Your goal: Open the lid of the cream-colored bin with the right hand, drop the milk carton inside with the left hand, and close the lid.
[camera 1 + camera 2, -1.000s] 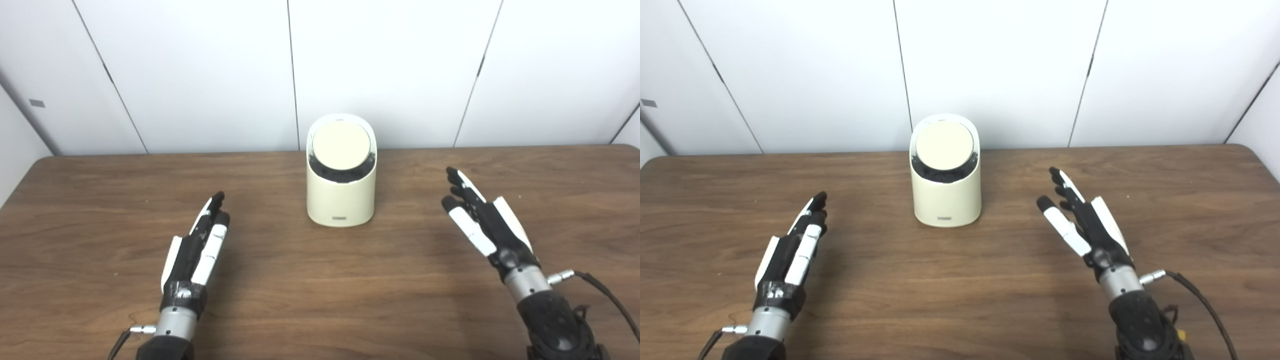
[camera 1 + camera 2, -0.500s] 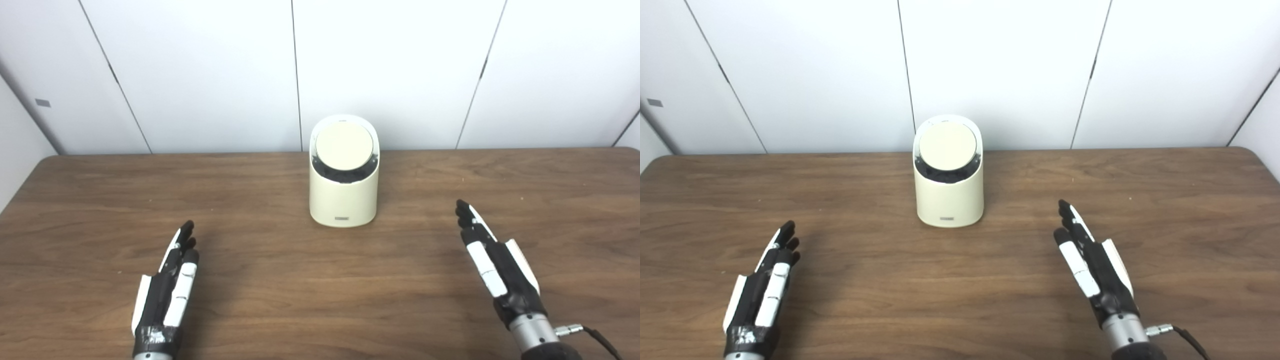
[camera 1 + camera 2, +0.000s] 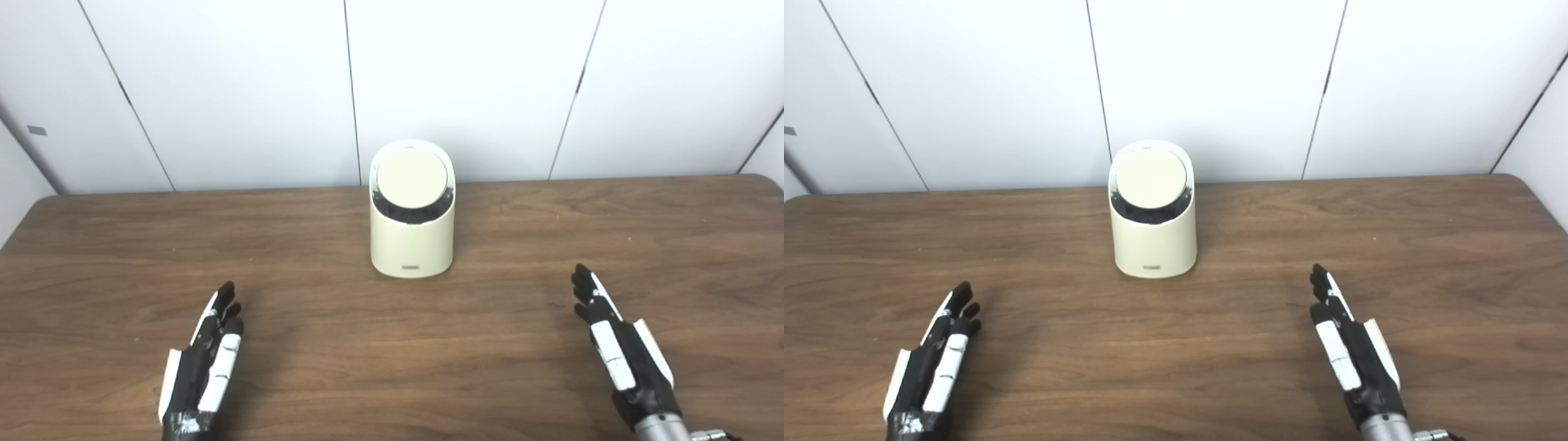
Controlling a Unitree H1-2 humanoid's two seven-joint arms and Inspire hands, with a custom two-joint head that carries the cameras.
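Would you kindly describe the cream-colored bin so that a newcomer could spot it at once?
On the wooden table, look toward the far edge by the white wall, near the middle. The cream-colored bin stands there upright, a rounded canister whose sloped round lid faces forward. Nothing else stands on the table.

The bin (image 3: 411,220) stands mid-table (image 3: 392,343), between left hand (image 3: 202,367) and right hand (image 3: 625,361).

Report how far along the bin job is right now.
The cream bin stands on the table with its round lid down; no milk carton is in view. The left hand and right hand are open, empty, apart from it. Nothing visibly remains.
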